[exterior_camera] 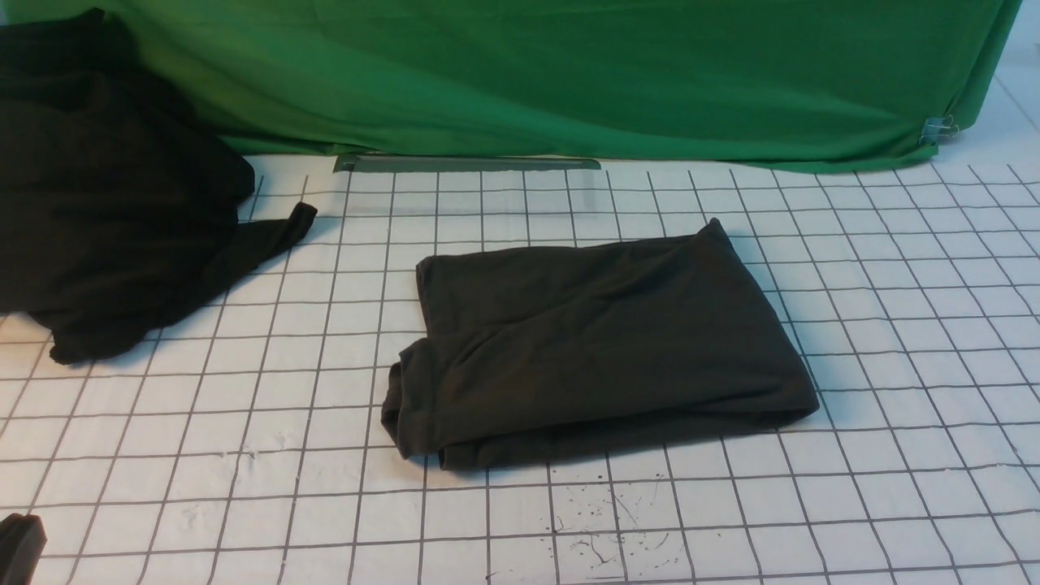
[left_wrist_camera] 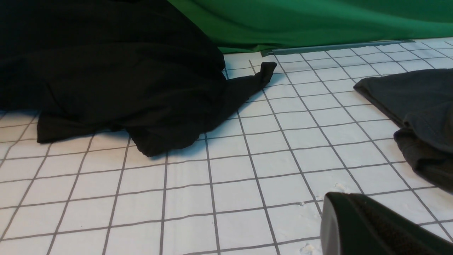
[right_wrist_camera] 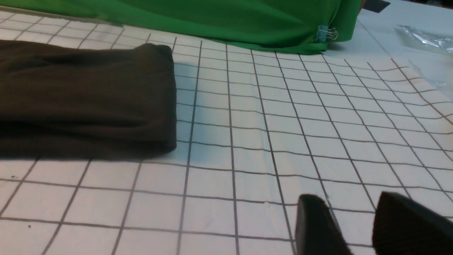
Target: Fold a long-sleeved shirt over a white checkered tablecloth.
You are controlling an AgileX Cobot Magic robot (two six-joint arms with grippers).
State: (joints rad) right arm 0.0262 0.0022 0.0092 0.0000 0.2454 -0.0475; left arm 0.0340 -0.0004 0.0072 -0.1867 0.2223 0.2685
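Both fingertips of the right gripper (right_wrist_camera: 357,226) stand parted over the white checkered tablecloth (right_wrist_camera: 247,148), holding nothing. The left gripper (left_wrist_camera: 371,226) is shut on nothing. Centre lies the folded long-sleeved shirt (exterior_camera: 601,341), print hidden. Front view alone shows the shirt whole.

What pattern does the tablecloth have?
White tablecloth with thin dark grey lines forming squares; clearest in the front view.
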